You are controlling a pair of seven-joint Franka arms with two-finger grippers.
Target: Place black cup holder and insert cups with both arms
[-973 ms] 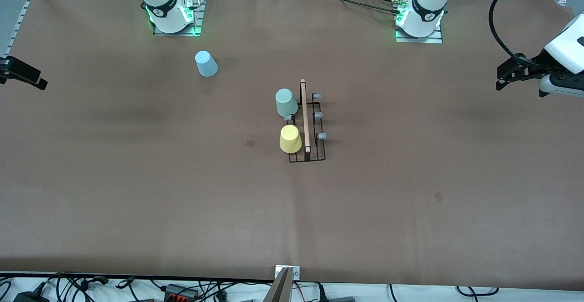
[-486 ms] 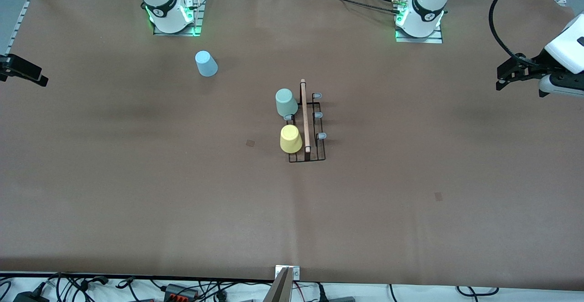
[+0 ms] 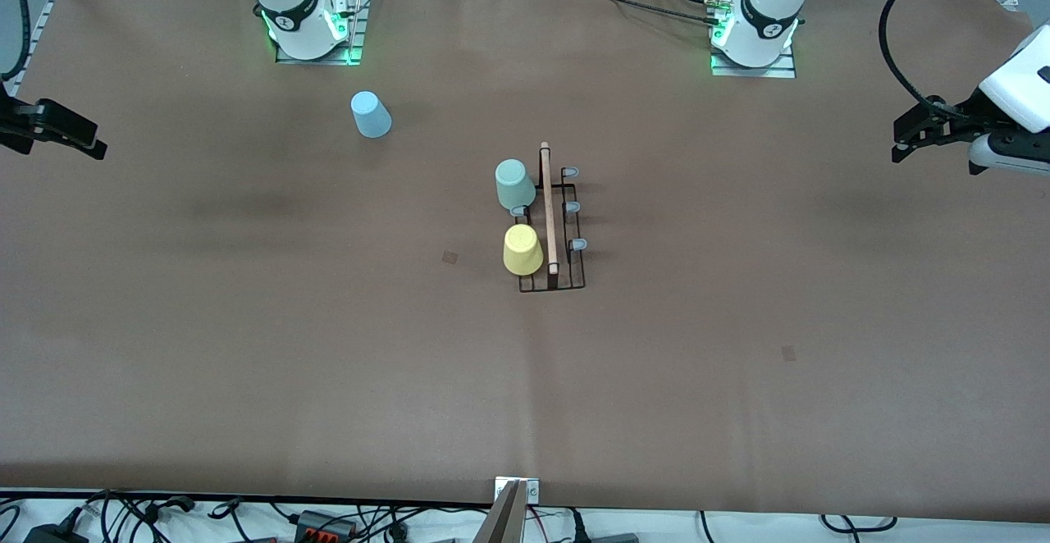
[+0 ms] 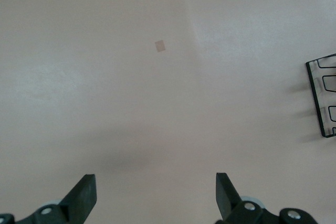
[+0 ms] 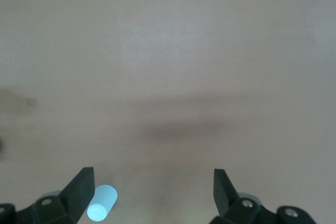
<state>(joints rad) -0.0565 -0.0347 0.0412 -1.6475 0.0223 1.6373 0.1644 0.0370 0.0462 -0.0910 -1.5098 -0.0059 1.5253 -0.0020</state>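
Holder (image 3: 552, 227) stands near the middle of the table (image 3: 738, 379), its wooden rod (image 3: 548, 207) running along the top from the robot bases toward the front camera. Black wire base, rectangular, flat on the brown cover. One end of the wire base also shows at the edge of the left wrist view (image 4: 323, 95).

Arms next. Left arm's base (image 3: 755, 30) sits at its end of the table's top edge; left gripper (image 3: 906, 139) hangs over the table's edge at the left arm's end, well apart from the holder. Fingers spread wide, nothing between them (the left wrist view shows bare table under the gap). Right arm's base (image 3: 299, 22) at the other end; right gripper (image 3: 82, 139) is over the table's edge at the right arm's end, fingers likewise spread wide and holding nothing.

Cups. Green cup (image 3: 514, 183) is upside down on the holder, on the side toward the right arm's end, just beside the rod. Yellow cup (image 3: 522, 249) is upside down on the same side, nearer the front camera than the green one. One grey-blue cap (image 3: 518, 211) shows between them. Blue cup (image 3: 371, 114) stands apart on the table, upside down, near the right arm's base; the right wrist view catches it too (image 5: 102, 203).

Three bare caps (image 3: 572, 207) line the holder's side toward the left arm's end.
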